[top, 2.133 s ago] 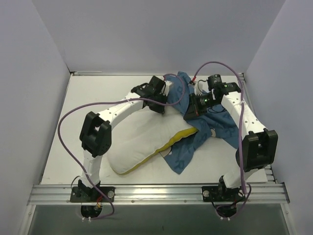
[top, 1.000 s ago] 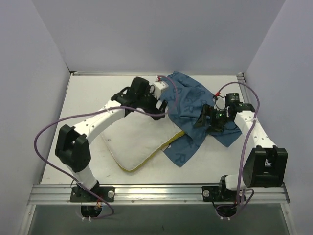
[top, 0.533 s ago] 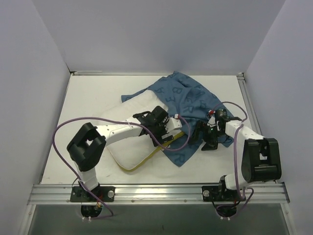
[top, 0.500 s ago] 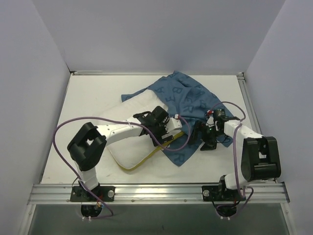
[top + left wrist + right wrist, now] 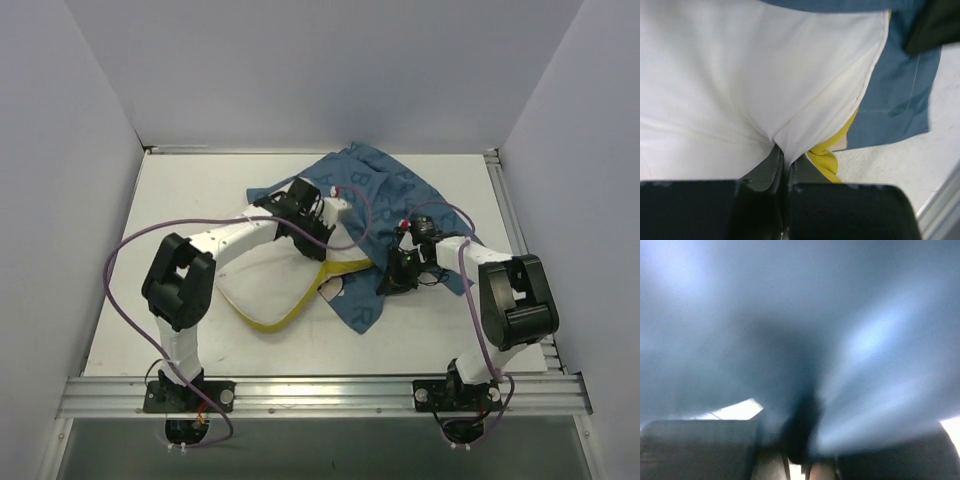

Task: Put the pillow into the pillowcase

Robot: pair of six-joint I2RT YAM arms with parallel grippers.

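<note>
Top external view: pale lavender walls [image 5: 60,150] close in a white table [image 5: 150,220] on three sides, and a metal rail [image 5: 320,395] runs along its near edge. A purple cable [image 5: 115,265] loops out from the left arm over bare table. The left gripper [image 5: 318,243] reaches down at mid-table. In the left wrist view its fingers [image 5: 775,160] are pressed together on a pinched fold of the pillow [image 5: 765,75].

The pillow [image 5: 265,285] lies at the table's middle, its yellow band [image 5: 295,308] exposed toward the near side. Its far end is covered by the pillowcase [image 5: 380,190]; whether it sits inside the opening cannot be told. The blue cloth spreads, rumpled, over the far right part of the table, with one corner hanging toward the rail.

The right gripper [image 5: 393,280] sits low on that cloth, just right of the band. The right wrist view is blurred and filled with blue fabric [image 5: 865,340], yet the right gripper [image 5: 797,455] appears clamped on a dark fold of it. The right arm's own cable arcs above the cloth.
</note>
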